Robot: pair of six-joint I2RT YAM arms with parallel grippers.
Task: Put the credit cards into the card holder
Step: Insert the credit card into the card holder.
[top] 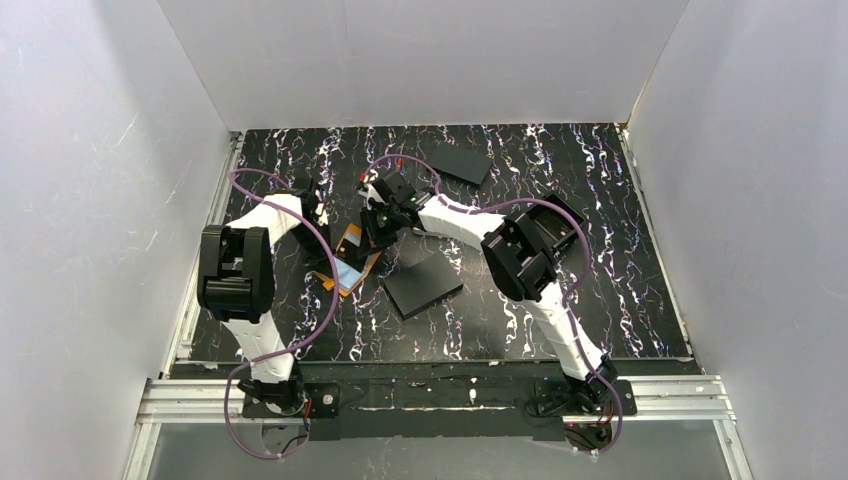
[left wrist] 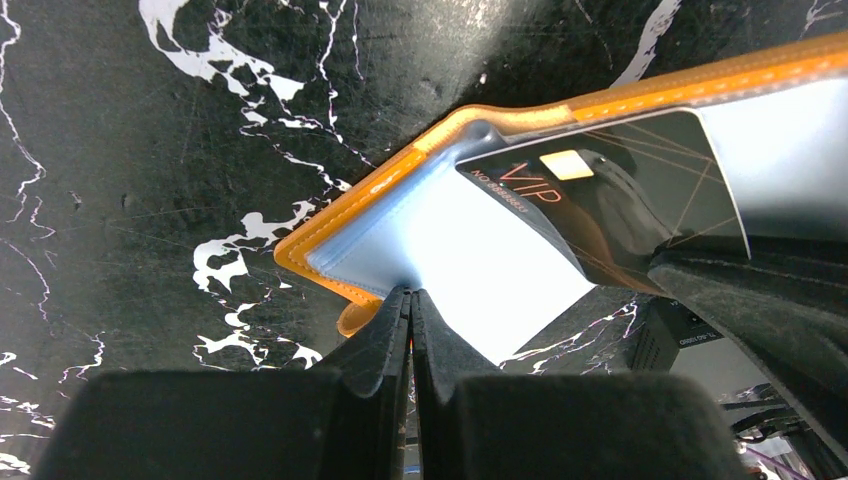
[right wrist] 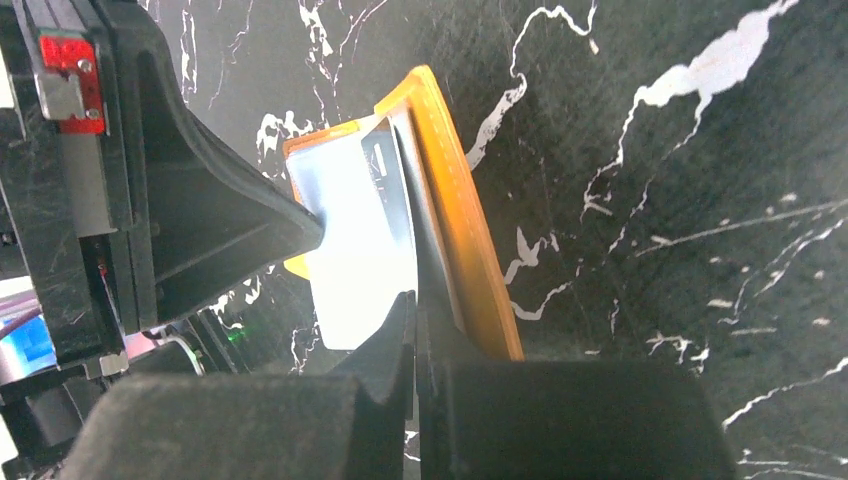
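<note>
Visibly open orange card holder [left wrist: 455,250], pale-blue lining, dark card [left wrist: 625,190] inside.

I see the card holder [left wrist: 352,203] orange outside, pale blue-grey inside. The credit card [left wrist: 640,190] in it is black with thin coppery lines, VIP lettering and a gold chip. Under the card holder the table [left wrist: 150,130] is black with white marble veining; beside it lies a plain black rectangle [top: 422,285].

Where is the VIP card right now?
Left wrist view, right of centre: the VIP card sits partly inside the open card holder, its outer end pinched by the right gripper.
</note>
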